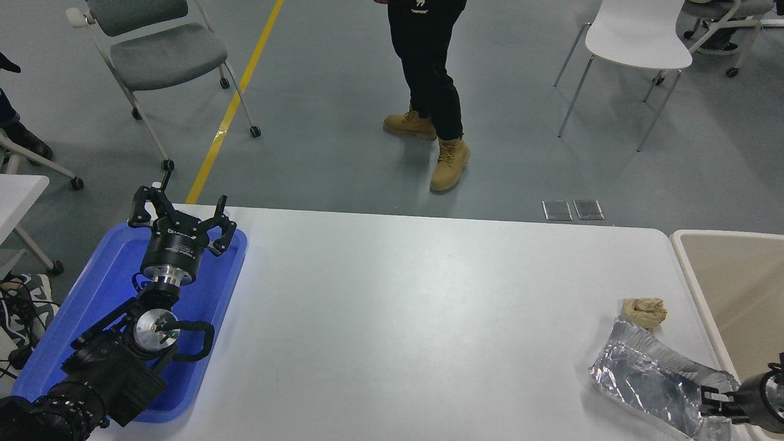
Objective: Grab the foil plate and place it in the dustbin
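The foil plate is a crumpled silver tray lying near the table's front right corner. My right gripper comes in from the right edge. It is low at the plate's right end, and its fingers are closing on the wrinkled rim. The dustbin, beige inside with a thin white rim, stands right beside the table's right edge, just behind the gripper. My left gripper is parked open over the blue tray at the lower left.
A small tan paper wad lies just behind the foil plate. A person in black trousers and tan boots stands on the floor beyond the table's far edge. Chairs stand at the back left and back right.
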Robot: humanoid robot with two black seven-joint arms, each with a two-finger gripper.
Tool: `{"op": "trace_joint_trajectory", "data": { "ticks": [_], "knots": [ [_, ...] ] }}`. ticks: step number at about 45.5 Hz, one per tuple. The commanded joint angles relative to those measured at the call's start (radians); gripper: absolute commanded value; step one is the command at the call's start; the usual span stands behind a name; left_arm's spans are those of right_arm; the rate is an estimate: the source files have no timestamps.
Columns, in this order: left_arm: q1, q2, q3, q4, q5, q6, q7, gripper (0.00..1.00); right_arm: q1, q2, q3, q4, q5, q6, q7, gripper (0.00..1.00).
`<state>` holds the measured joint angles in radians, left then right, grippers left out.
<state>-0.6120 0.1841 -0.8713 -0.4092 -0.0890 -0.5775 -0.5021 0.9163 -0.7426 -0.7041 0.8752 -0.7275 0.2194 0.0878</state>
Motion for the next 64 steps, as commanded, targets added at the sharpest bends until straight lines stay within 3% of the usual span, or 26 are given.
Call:
{"op": "trace_joint_trajectory", "data": {
  "ticks": [1,11,19,25,40,46,54,64],
  "knots": [
    [0.000,0.000,0.000,0.000,0.000,-0.001,0.000,1.00,-0.002,0.005,0.008,0.005,0.002,-0.005,0.006,0.00],
    [0.000,0.000,0.000,0.000,0.000,0.001,0.000,1.00,0.019,-0.015,0.008,0.030,0.002,0.001,0.009,0.00],
    [0.000,0.000,0.000,0.000,0.000,-0.001,0.000,1.00,0.113,-0.104,0.006,0.109,-0.013,0.043,0.018,0.00],
    [0.000,0.000,0.000,0.000,0.000,0.001,0.000,1.00,0.239,-0.201,0.002,0.194,-0.038,0.133,0.018,0.00],
    [-0.002,0.000,0.000,-0.002,0.000,-0.001,0.000,1.00,0.693,-0.488,-0.005,0.465,-0.250,0.440,0.001,0.00],
    [-0.002,0.000,0.000,-0.003,0.000,-0.001,0.000,1.00,0.829,-0.508,-0.012,0.469,-0.268,0.564,-0.017,0.00],
    [-0.002,0.000,0.000,-0.003,0.000,-0.001,0.000,1.00,0.953,-0.508,-0.015,0.470,-0.296,0.566,-0.052,0.00],
    [-0.002,0.002,0.000,-0.003,0.000,-0.001,0.000,1.00,1.043,-0.498,-0.015,0.472,-0.320,0.566,-0.060,0.00]
  ]
}}
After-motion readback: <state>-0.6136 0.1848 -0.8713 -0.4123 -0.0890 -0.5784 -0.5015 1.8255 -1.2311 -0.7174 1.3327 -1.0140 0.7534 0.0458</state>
